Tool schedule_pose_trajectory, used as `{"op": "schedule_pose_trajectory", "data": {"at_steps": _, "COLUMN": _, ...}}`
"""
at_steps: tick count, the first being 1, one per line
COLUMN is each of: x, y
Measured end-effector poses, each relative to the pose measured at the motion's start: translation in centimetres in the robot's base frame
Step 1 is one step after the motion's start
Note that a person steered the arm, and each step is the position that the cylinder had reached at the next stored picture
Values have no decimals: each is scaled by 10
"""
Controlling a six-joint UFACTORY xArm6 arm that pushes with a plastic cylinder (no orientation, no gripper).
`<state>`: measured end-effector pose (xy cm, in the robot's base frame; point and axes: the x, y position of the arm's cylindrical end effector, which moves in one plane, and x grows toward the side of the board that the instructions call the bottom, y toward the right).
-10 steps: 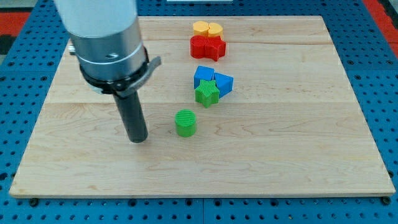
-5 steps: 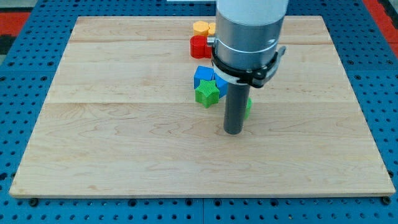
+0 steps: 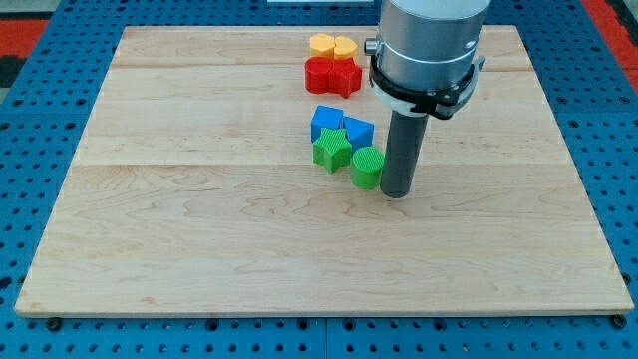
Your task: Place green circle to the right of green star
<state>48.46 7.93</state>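
Observation:
The green circle [image 3: 366,167] stands on the wooden board [image 3: 199,229], touching the lower right side of the green star [image 3: 332,150]. My tip [image 3: 398,192] rests on the board right beside the green circle, on its right side, touching or nearly touching it. The rod hangs from the grey arm body at the view's top right.
Two blue blocks [image 3: 341,124] sit just above the green star, touching it. Two red blocks [image 3: 332,75] and two yellow blocks [image 3: 333,45], one heart-shaped, lie near the board's top edge. A blue pegboard surrounds the board.
The green circle went from the board's middle to the right of the green star. My tip swept from the view's left to the circle's right side.

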Motion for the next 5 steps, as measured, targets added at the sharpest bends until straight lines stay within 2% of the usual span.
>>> {"op": "schedule_pose_trajectory", "data": {"at_steps": 5, "x": -7, "y": -19}}
